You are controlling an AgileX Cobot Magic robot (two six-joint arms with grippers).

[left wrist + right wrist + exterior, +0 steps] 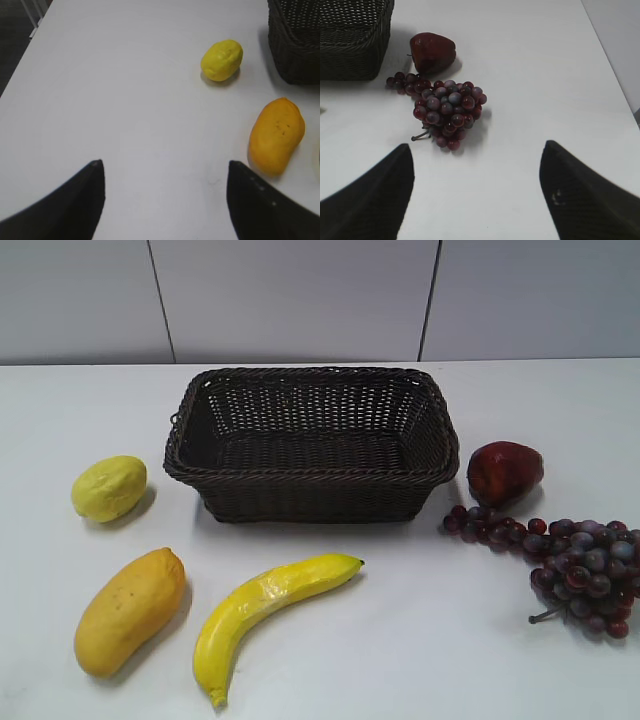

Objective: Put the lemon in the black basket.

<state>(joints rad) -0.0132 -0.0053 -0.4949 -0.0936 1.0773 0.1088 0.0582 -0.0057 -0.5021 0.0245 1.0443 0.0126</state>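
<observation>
The lemon [108,487], small and pale greenish-yellow, lies on the white table left of the black basket [312,478]. The dark woven basket stands empty at the middle back. In the left wrist view the lemon [222,60] lies ahead and to the right, with a corner of the basket [295,45] at the top right. My left gripper [164,165] is open and empty over bare table, well short of the lemon. My right gripper [476,146] is open and empty, well short of the grapes. Neither gripper shows in the exterior view.
An orange-yellow mango [129,609] and a banana [265,606] lie at the front left. A dark red apple [504,472] and a bunch of purple grapes [575,562] lie right of the basket. The table's left edge [20,65] shows in the left wrist view.
</observation>
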